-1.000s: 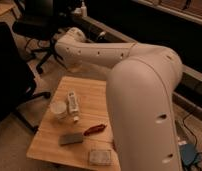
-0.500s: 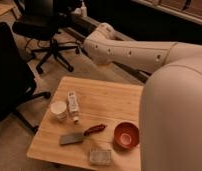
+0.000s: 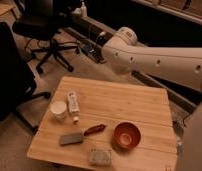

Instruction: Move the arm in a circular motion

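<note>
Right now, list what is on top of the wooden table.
White cup, white bottle, red tool, grey block, sponge, orange bowl. The arm covers none of them; the gripper jaws are out of view.

A black office chair (image 3: 46, 25) stands on the dim floor (image 3: 14, 146) behind a wooden table (image 3: 139, 100).

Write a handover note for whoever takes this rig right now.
Pincer: not in view; nothing of it shows past the end joint.
Arm: reaches in from the right, raised along the far side of the table, touching nothing.
Done: over the last second it swung back off the table, uncovering the bowl.
Left: carry the circle on; how much remains cannot be told. Stay above the table's things.
</note>
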Motion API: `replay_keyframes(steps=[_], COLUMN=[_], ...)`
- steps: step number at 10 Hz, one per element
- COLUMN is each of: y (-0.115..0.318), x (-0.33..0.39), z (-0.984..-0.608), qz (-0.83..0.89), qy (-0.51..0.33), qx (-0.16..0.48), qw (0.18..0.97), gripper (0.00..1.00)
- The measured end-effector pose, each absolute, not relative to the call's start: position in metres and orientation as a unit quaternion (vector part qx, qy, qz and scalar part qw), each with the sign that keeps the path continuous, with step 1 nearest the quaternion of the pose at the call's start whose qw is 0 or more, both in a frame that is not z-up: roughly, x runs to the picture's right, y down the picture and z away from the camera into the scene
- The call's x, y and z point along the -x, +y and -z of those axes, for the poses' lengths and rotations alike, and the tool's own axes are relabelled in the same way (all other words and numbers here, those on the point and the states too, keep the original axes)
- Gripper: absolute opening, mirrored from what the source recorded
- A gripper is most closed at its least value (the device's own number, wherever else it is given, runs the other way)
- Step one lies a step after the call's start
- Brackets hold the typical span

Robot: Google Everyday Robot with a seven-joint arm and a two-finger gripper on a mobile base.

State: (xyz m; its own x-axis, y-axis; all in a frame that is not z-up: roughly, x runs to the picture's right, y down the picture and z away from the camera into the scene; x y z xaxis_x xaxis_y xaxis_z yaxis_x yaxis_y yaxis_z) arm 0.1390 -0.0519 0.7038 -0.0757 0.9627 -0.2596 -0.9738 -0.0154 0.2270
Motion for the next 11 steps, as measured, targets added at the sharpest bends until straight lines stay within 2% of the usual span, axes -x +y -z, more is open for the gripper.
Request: replay_keyframes(steps=[4,5,7,9,11], y=[0.008,0.036,0.084,0.136,0.159], x=[-0.125,-0.117,-0.084,-0.033,0.023], z=[-0.652,-0.641,-0.638,-0.646,-0.657], qz=[-0.727,-0.727,-0.712,-0.673,-0.620], qy=[0.138,0.135,0.136,0.143,0.136], qx=[0.041,0.061,0.112,0.189,0.254], qw=[0.671,0.671,0.679,0.700,0.730], gripper=[0.00,0.00,0.00,0.00,0.00])
